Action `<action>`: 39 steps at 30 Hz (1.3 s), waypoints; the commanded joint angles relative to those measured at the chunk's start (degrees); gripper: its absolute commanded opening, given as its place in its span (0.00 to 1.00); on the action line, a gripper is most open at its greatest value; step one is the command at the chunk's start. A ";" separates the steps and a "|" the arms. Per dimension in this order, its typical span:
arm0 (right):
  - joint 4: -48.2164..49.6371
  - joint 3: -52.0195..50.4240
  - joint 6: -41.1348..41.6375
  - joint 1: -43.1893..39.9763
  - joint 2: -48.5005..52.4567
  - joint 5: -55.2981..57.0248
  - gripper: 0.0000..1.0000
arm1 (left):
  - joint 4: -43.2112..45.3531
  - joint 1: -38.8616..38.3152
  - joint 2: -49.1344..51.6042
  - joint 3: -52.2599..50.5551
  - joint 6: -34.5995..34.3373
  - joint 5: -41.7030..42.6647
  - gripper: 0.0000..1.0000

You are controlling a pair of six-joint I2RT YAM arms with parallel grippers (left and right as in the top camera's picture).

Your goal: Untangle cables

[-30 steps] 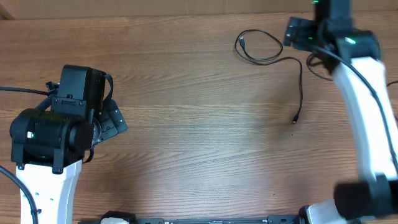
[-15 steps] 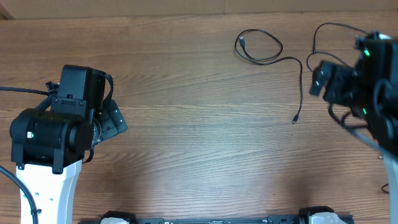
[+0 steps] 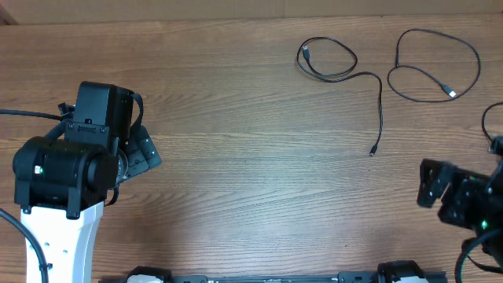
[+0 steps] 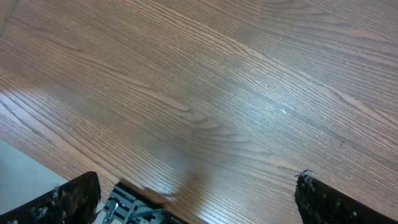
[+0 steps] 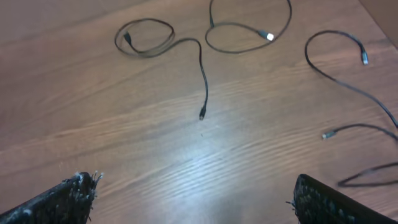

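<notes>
Three thin black cables lie apart on the far right of the wooden table (image 3: 251, 157). One cable (image 3: 382, 110) has a coiled loop and a long tail ending in a small plug (image 5: 203, 114). To its right a second cable (image 3: 424, 31) forms a wide loop with a silver-tipped plug (image 5: 268, 36). The third cable (image 5: 364, 59) trails off the right edge. High above the table at the near right, my right gripper (image 3: 430, 190) (image 5: 196, 205) is open and empty, well short of the cables. On the left, my left gripper (image 3: 141, 153) (image 4: 199, 205) is open over bare wood.
The table's near edge shows in the left wrist view, with a metal frame (image 4: 134, 208) beyond it. The left arm's own thick black cable (image 3: 23, 114) runs off the left edge.
The right arm has pulled back from the far right cables toward the near right edge, which uncovers the second looped cable. The left arm and all cables have stayed still.
</notes>
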 commanded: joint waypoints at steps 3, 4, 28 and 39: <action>0.39 -0.24 0.15 0.22 0.76 -0.28 1.00 | 0.04 0.20 0.09 0.07 -0.94 0.04 0.99; 0.42 -0.24 0.17 0.22 0.81 -0.31 1.00 | 0.04 0.20 0.09 0.07 -0.94 0.04 1.00; 0.42 -0.52 0.15 0.20 1.27 -0.28 1.00 | 0.04 0.20 0.09 0.07 -0.92 0.04 0.99; 14.10 -9.22 0.15 0.22 -5.35 -0.28 1.00 | 0.04 0.20 0.09 0.07 -0.94 0.04 1.00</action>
